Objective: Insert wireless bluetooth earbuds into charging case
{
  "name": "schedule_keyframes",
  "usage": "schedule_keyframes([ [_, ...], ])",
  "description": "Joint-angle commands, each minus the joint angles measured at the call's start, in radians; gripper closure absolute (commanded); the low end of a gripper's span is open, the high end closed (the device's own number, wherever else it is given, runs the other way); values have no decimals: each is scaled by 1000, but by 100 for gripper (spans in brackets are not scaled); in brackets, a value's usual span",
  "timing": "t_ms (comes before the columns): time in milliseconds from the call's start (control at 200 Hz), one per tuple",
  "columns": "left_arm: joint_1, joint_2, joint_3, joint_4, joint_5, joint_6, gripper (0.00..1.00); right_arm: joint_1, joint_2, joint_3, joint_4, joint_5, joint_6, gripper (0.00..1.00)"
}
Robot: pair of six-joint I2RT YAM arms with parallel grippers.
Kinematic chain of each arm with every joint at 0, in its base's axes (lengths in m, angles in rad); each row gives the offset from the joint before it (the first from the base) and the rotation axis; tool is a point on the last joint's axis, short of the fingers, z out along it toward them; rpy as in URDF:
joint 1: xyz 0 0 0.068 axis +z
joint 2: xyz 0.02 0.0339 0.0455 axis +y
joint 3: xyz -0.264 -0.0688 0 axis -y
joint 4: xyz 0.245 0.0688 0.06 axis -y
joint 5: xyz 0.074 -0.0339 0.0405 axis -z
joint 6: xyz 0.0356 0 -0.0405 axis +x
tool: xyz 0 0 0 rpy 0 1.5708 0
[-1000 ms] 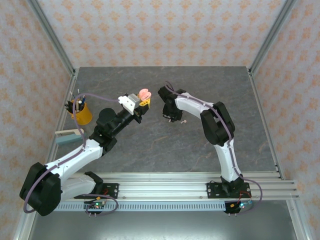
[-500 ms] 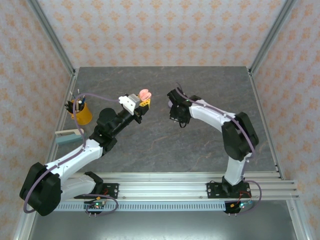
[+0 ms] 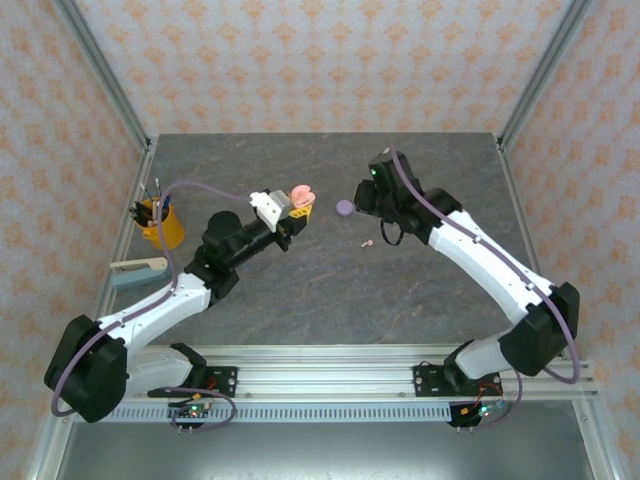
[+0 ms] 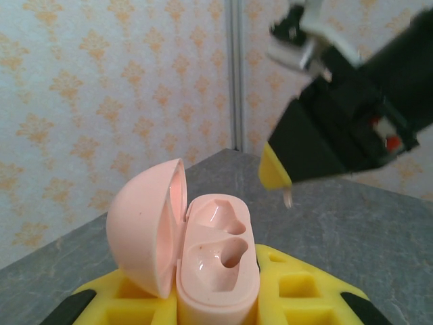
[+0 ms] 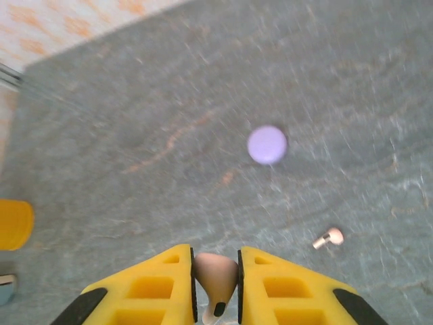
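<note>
My left gripper point(image 3: 292, 207) is shut on the base of a pale pink charging case point(image 4: 216, 261), held up above the table. Its lid point(image 4: 145, 227) stands open to the left and both sockets are empty. My right gripper point(image 5: 216, 261) is shut on a pale pink earbud point(image 5: 216, 277), stem pointing down, and hovers above the table just right of the case. One of its yellow fingers point(image 4: 274, 169) shows in the left wrist view, beyond the case. A second pale earbud point(image 3: 367, 241) lies on the table. A lilac round case point(image 3: 345, 208) lies shut between the two grippers.
A yellow cup of pens point(image 3: 163, 225) stands at the table's left edge, with a teal and white object point(image 3: 138, 270) nearer along that edge. Metal frame posts point(image 3: 530, 80) and patterned walls close in the table.
My right arm has lifted and swung right with the earbud, uncovering the lilac case and the loose earbud. My left gripper has shifted slightly right with the pink case.
</note>
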Motion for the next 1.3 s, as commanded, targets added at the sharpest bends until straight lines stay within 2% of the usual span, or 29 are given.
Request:
schedule_keyframes([
  [0,-17,23,60,1,52,24,100,-1,-61,78,26,11,-92,80],
  [295,-59,103,133,14,80,26,100,4,-128,139,131,-128,-196,80],
  [545,-61,168,208,3,79,0,100,39,-136,90,202,-218,-277,80],
  [891,-60,240,278,-31,134,-12,100,95,-171,-38,308,-195,-404,80],
  [1296,-60,263,305,-48,155,-26,100,99,-159,-77,331,-138,-432,81],
])
